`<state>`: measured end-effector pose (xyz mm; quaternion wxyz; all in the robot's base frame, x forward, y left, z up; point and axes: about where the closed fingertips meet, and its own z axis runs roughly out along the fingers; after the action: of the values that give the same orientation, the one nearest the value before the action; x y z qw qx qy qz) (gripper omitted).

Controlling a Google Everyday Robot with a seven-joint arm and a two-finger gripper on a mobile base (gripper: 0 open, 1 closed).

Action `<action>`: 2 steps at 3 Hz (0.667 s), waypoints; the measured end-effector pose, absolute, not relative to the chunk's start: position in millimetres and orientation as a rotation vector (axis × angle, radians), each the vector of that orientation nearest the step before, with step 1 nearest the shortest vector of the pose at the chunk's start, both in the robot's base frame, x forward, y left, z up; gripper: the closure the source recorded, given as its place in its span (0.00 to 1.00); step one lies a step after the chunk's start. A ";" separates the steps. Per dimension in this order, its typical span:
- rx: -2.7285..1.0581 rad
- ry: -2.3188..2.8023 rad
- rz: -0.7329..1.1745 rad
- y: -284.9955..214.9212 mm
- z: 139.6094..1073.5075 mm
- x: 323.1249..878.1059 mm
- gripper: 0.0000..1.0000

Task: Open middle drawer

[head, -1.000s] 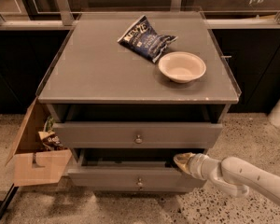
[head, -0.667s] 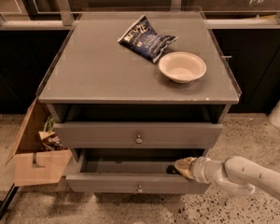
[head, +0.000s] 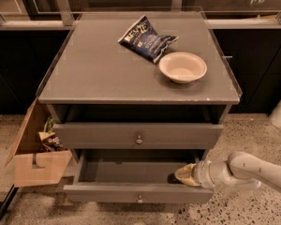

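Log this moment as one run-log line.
middle drawer: partly out, interior showing | gripper: inside drawer, right end, behind front panel | cabinet top: chip bag, bowl

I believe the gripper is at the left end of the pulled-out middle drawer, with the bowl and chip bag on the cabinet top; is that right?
Not quite: the camera view shows the gripper at the right end of the pulled-out middle drawer, not the left. The bowl and chip bag are on the cabinet top.
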<state>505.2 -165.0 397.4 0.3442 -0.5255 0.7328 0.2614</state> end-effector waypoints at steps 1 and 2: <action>-1.390 1.887 0.719 -161.4 398.8 497.7 1.00; -1.390 1.887 0.719 -161.4 398.8 497.7 1.00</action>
<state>497.7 -161.4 398.8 0.3383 -0.5336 0.7243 0.2762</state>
